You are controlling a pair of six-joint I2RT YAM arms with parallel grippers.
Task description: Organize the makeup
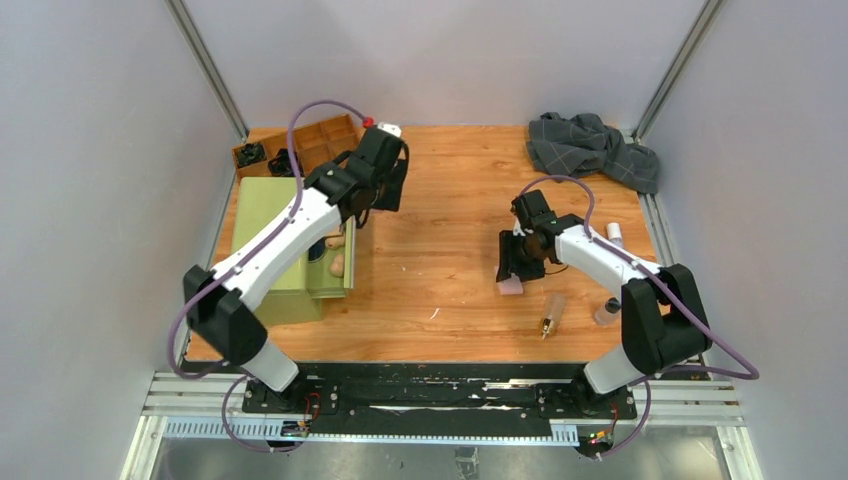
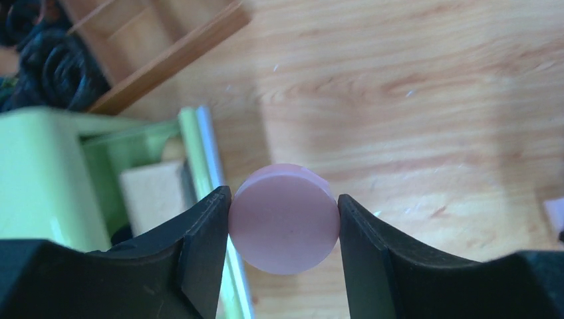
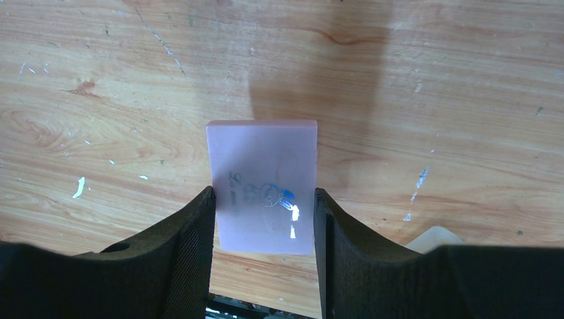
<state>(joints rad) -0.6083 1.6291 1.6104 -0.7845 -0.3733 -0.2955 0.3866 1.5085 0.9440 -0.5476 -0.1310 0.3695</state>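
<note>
Steadiness matters: our left gripper [image 2: 284, 214] clamps the pink disc [image 2: 282, 229] beside the green box [image 1: 265, 215], and our right gripper [image 3: 264, 203] clamps the pink pad [image 3: 261, 159]. We should lower gently.

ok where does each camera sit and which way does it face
top external: above and behind the bases, looking down on the table; both arms show whole.
left wrist: on the left arm, looking down past the left hand, shut on the pink disc.
right wrist: on the right arm, looking down past the right hand, shut on the pink square pad.
shared: top and right wrist both show that pad.
</note>
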